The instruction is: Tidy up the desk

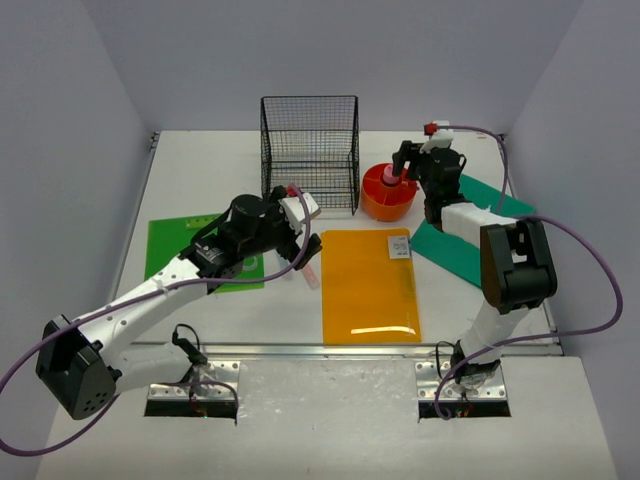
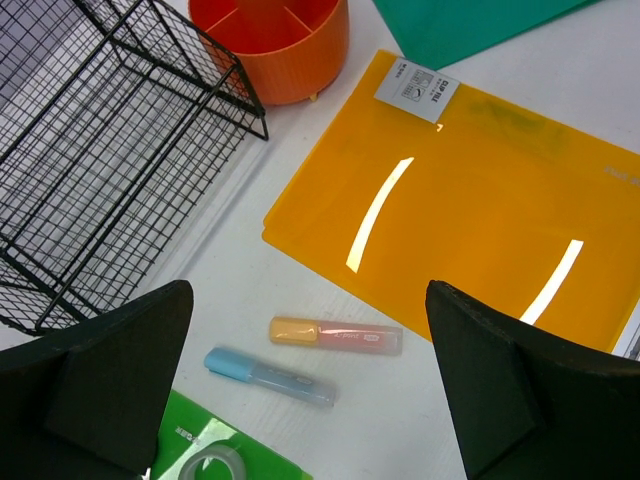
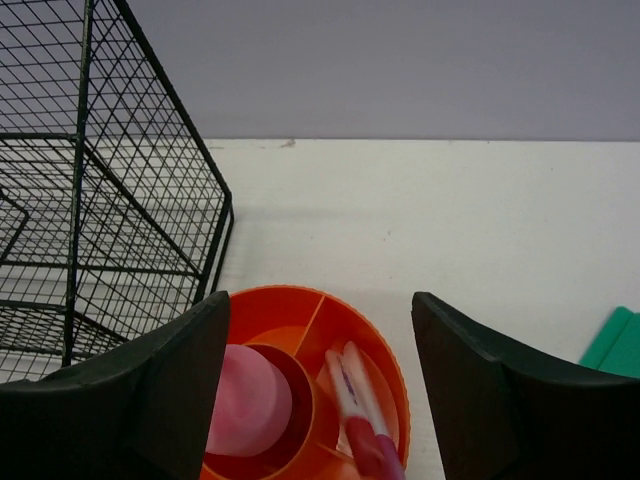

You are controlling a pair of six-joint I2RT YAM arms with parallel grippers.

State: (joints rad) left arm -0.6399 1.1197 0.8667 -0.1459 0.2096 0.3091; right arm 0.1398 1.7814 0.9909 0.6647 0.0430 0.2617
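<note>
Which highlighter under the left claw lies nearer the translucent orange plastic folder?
The orange-capped pink highlighter; the pale blue highlighter lies farther, by the green folder.

Bright light, soft shadows on desk (image 1: 200,170), glare on orange folder (image 2: 470,190)

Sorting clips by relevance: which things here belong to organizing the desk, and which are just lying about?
Belong: desk, orange-capped highlighter, blue-capped highlighter, orange folder, teal folder, green folder, tape roll, wire rack, orange tray with pink pen.
Not part (fixtures only): mounting plates, walls.
</note>
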